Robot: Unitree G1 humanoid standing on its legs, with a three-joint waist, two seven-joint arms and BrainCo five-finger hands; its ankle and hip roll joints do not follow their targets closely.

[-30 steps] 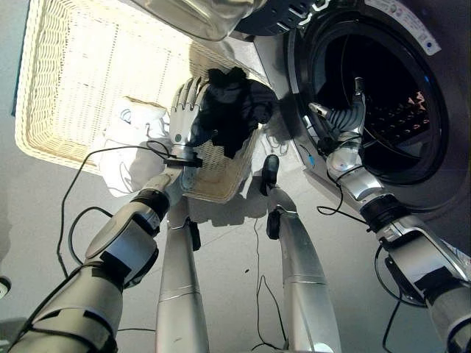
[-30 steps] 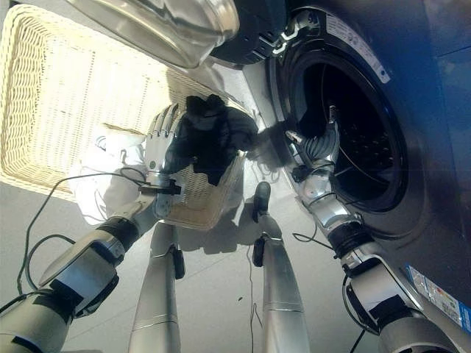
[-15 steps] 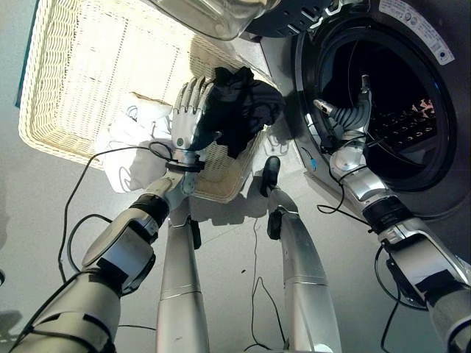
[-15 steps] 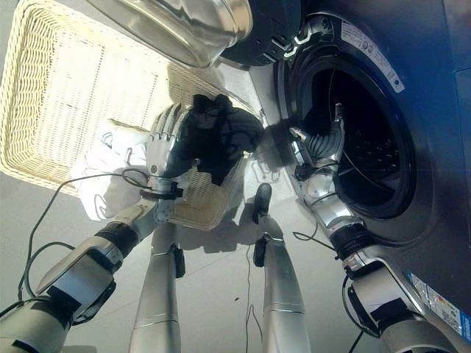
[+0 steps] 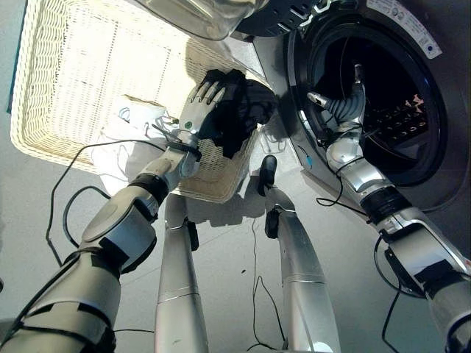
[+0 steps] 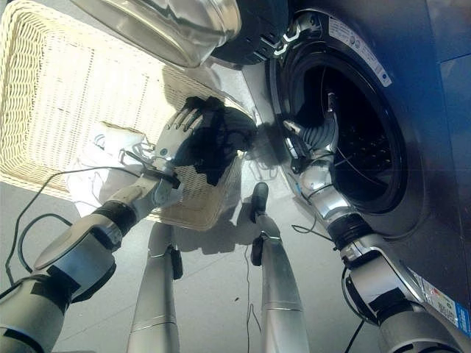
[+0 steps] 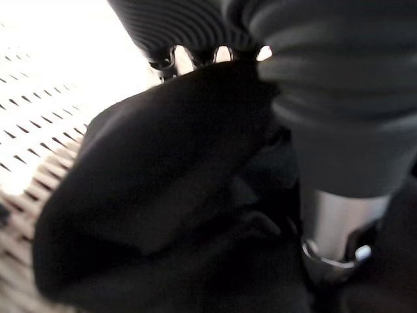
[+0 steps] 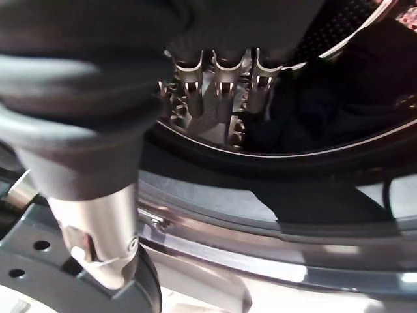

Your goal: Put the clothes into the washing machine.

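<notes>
basket [image 5: 66, 88]: I see pale woven wicker, rough
black garment [image 5: 235, 110]: soft matt cloth
washing machine drum [image 5: 401, 121]: perforated metal
door rim [image 6: 184, 29]: glossy metal

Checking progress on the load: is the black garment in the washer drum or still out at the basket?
Out. The black garment lies bunched over the wicker basket rim, under the left hand, beside the washing machine.

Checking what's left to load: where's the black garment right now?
The black garment hangs over the wicker basket's corner nearest the washing machine, under the left hand.
</notes>
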